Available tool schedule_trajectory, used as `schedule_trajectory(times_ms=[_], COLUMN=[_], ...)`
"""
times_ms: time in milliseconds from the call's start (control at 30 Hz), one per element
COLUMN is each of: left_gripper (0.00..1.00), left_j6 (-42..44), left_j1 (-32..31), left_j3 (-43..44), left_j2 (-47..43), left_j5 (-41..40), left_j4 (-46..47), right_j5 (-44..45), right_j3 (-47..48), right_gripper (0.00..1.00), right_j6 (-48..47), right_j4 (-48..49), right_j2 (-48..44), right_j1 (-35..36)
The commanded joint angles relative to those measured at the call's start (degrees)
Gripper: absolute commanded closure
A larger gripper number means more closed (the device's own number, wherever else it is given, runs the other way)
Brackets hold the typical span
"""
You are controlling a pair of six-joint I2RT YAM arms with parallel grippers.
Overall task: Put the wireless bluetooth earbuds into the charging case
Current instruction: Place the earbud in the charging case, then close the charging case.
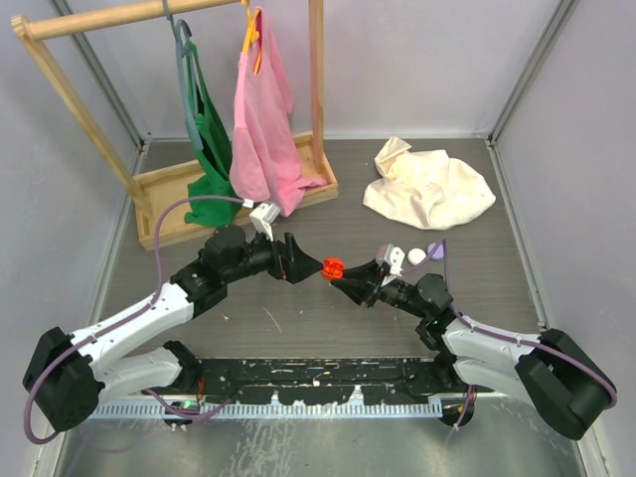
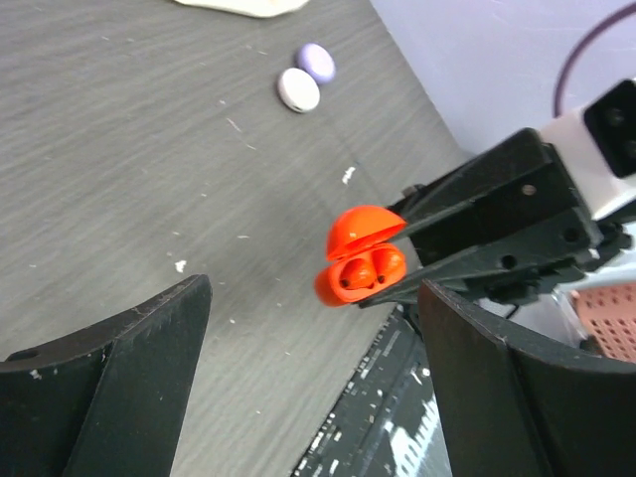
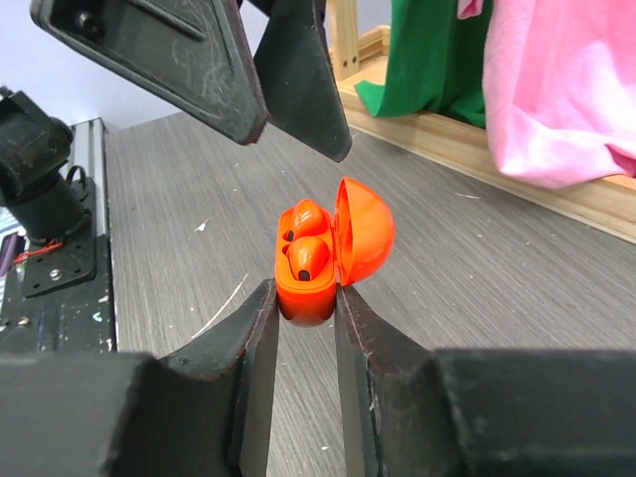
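The right hand point(image 3: 306, 294) is clenched on the lower half of one red charging case point(image 3: 304, 304), a finger on each side, and the case appears to be lifted off the worktop point(image 1: 328, 199) near its middle. The left hand point(image 2: 313, 293) is released, its two fingers spread wide with nothing between them; it faces the case from the left, its tips just beside the case and apart from it. By size, the biggest thing is the one wooden rack point(image 1: 60, 75) at the far left, which carries two hanging garments, one green point(image 1: 211, 149) and one pink point(image 1: 260, 129). Next is a single crumpled cream cloth point(image 1: 427, 184) lying at the far right. Two small round discs, one white point(image 2: 298, 89) and one lilac point(image 2: 316, 62), sit touching or nearly so on the worktop just right of the right hand and well apart from the case. The case's lid point(image 3: 366, 234) stands hinged open, upright. Smallest are the two red wireless bluetooth earbuds point(image 3: 310, 256), both sitting side by side inside the open case, above the right hand's fingertips and level with the gap between the two hands.
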Motion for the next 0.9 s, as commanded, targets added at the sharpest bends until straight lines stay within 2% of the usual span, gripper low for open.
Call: schedule_trajectory(times_ms=[0,267,533,867], left_gripper=[0.13,0.13,0.21,0.33], left_j6=[-3.57,-6.23,-9.82,-13.50], left_j1=[0.43,0.45,0.42,0.37], left_j3=[4.14,5.59,5.37,4.01], left_j2=[0.01,4.59,9.09,9.55], left_j5=[8.42,15.12,18.91,23.84], left_j4=[0.27,3.14,8.97,18.02], right_j5=[-4.26,-7.24,-7.88,-8.71], right_j3=[2.15,2.62,2.67,3.03], right_gripper=[0.99,1.00,0.99,1.00], right_j6=[0.69,1.96,2.35,2.39], right_j4=[5.16,6.56,6.94,6.66], right_j2=[1.02,1.47,1.60,1.90], right_j1=[-0.18,-0.24,-0.24,-0.19])
